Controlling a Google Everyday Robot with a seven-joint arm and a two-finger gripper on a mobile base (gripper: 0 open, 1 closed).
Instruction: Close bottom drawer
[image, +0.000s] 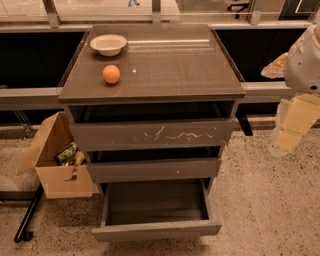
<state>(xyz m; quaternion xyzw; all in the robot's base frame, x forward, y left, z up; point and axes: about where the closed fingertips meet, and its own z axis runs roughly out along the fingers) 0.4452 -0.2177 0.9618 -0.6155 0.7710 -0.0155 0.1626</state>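
Observation:
The bottom drawer (156, 231) of a grey-brown cabinet (150, 75) stands pulled far out, showing its empty dark grey interior and its plain flat front. Above it are a drawer front with a white speck (155, 170) and one with white scratch marks (152, 134), both slightly out. My gripper (292, 125), cream-coloured under a white arm, hangs at the right edge of the view. It is well to the right of the cabinet, at about the height of the top drawer, and touches nothing.
A white bowl (108, 44) and an orange (111, 74) sit on the cabinet top. An open cardboard box (55, 160) with items stands on the speckled floor left of the cabinet. A black bar (27, 217) lies beside it. A rail and dark panels run behind.

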